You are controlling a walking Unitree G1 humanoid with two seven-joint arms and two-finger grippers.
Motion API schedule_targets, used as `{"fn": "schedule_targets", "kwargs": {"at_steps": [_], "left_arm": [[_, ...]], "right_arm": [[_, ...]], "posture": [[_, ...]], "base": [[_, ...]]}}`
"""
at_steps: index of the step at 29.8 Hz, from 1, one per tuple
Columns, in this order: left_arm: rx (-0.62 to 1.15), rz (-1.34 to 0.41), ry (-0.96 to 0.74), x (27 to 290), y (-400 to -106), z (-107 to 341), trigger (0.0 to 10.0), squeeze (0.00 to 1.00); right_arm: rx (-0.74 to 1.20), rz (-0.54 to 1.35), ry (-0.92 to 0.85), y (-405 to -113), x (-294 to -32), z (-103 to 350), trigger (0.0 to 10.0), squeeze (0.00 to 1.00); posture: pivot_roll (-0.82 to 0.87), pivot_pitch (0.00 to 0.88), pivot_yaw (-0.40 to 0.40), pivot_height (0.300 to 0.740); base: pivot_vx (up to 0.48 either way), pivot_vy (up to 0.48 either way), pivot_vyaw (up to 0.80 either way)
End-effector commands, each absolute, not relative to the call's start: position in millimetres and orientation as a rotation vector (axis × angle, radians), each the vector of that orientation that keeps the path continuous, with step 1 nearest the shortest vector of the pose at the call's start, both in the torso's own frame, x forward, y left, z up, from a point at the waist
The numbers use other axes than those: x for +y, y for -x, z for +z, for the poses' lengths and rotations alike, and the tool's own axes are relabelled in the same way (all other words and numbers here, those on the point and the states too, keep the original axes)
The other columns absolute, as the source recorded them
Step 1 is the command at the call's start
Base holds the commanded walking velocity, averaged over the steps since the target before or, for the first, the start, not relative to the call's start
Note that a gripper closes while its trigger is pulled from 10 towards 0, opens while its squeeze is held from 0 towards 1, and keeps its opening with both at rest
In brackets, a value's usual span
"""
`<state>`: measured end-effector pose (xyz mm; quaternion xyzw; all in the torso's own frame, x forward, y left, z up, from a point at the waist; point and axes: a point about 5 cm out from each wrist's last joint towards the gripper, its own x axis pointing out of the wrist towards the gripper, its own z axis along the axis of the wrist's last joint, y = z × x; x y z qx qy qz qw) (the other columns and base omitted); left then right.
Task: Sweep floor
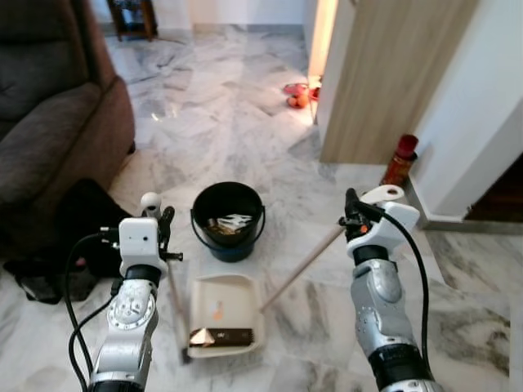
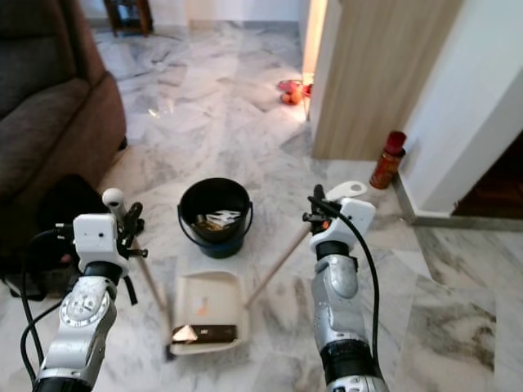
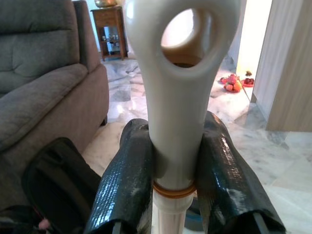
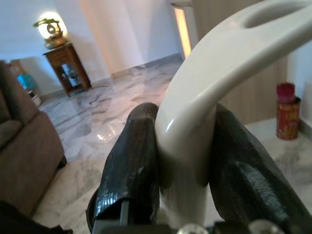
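down on the marble floor (image 1: 229, 122) sits a cream dustpan (image 1: 221, 314), just in front of a black bucket (image 1: 228, 219). the pan's mouth faces the broom and holds a dark clump of debris (image 1: 221, 336) along its near edge, plus a small orange speck further in. the bucket has pale scraps in its bottom.

the left gripper (image 1: 163, 224) is clamped on the top of a broom handle (image 3: 176, 112); in the left wrist view both black fingers (image 3: 124, 185) press against the cream grip just below its hanging hole. the stick runs down to the floor at the pan's left side.

the right gripper (image 1: 353, 214) is closed on the dustpan handle (image 4: 195, 112), its fingers (image 4: 131, 161) squeezing the curved cream grip. a pale wooden pole (image 1: 304, 265) slants from there down to the pan's right side.

a brown sofa (image 1: 49, 114) stands at the left with a black bag (image 1: 73, 229) on the floor beside it. a red can (image 1: 400, 160) stands by the wood-panelled wall (image 1: 384, 73) at right. red and orange objects (image 1: 296, 95) lie further off, near the lit doorway.
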<state>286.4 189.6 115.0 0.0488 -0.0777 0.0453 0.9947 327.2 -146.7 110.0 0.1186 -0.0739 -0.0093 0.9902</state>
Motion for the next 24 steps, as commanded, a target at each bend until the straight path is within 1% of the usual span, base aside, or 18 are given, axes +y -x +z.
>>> {"fn": "schedule_targets", "kwargs": {"at_steps": [1, 12, 16, 24], "left_arm": [[-0.193, 0.093, -0.111, 190.8, -286.2, 121.4, 10.0, 0.00], [-0.172, 0.123, -0.146, 197.1, -283.6, 118.3, 10.0, 0.00], [-0.169, 0.136, -0.281, 207.4, -271.1, 113.1, 10.0, 0.00], [-0.164, 0.140, -0.330, 208.7, -261.5, 107.7, 10.0, 0.00]], "right_arm": [[-0.192, -0.015, -0.261, -329.3, -144.9, 119.8, 10.0, 0.00], [-0.265, -0.033, -0.292, -334.6, -147.5, 143.9, 10.0, 0.00], [-0.328, -0.043, -0.309, -336.5, -149.0, 162.7, 10.0, 0.00], [-0.399, -0.037, -0.324, -338.3, -147.9, 187.9, 10.0, 0.00]], "posture": [[0.15, 0.057, 0.001, 0.740], [0.15, 0.063, 0.005, 0.740], [0.15, 0.066, 0.005, 0.740], [0.16, 0.072, 0.003, 0.740]], "base": [[0.000, 0.000, 0.00], [0.000, 0.000, 0.00], [0.000, 0.000, 0.00], [0.000, 0.000, 0.00]]}}
